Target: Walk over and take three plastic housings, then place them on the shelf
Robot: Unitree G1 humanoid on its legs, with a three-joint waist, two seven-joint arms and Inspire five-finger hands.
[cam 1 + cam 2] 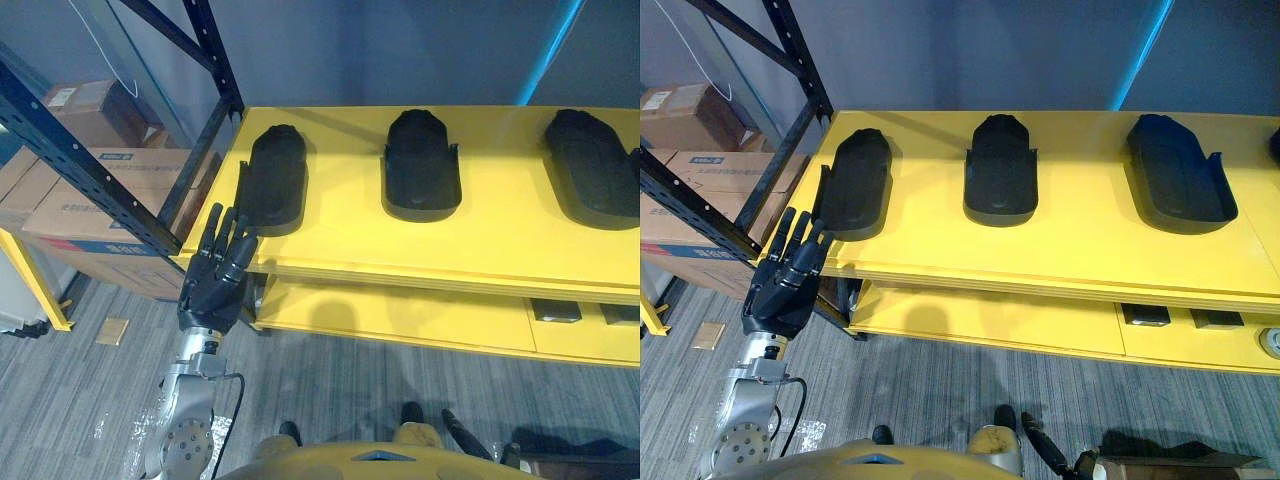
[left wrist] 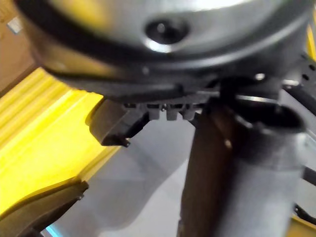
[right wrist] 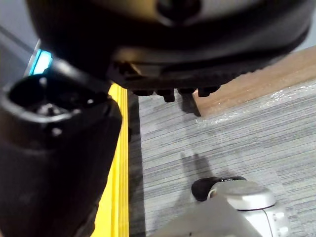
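Three black plastic housings are lying spaced along the yellow shelf while the left hand, fingers straight and holding nothing, is hovering at its corner, risking a knock against the leftmost housing; right hand fingers spread.

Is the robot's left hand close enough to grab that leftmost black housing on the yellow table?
Probably yes. The left hand is raised, fingers straight, at the yellow table's front edge, just before the leftmost plastic housing. Nothing lies between them.
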